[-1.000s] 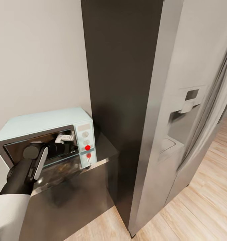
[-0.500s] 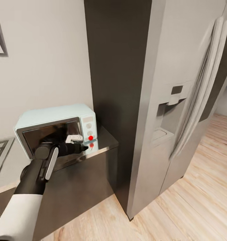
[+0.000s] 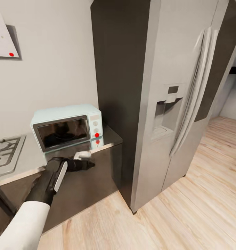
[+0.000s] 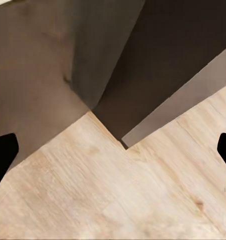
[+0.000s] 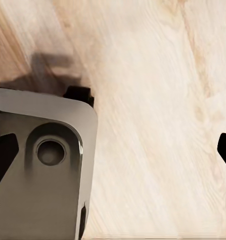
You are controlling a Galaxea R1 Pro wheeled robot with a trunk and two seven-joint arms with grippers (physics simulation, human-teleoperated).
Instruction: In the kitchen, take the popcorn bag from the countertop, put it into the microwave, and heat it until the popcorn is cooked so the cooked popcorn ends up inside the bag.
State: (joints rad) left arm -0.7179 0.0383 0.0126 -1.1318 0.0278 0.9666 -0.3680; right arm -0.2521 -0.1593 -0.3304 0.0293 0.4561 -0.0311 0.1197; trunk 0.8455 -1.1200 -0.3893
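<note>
The left gripper [image 3: 87, 164] has drawn back from the microwave [image 3: 67, 126], whose door is now closed. Its fingers [image 4: 3, 152] are spread wide, holding nothing; the microwave sits just beyond them on the countertop [image 3: 107, 139].

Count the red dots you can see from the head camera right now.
3. One on the microwave control panel, its reflection on the countertop just below, and one on the white sheet on the wall. Others may be hidden.

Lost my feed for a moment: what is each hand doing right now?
Left hand: open, holding nothing, in front of the countertop edge.
Right hand: open, empty, over floor.
</note>
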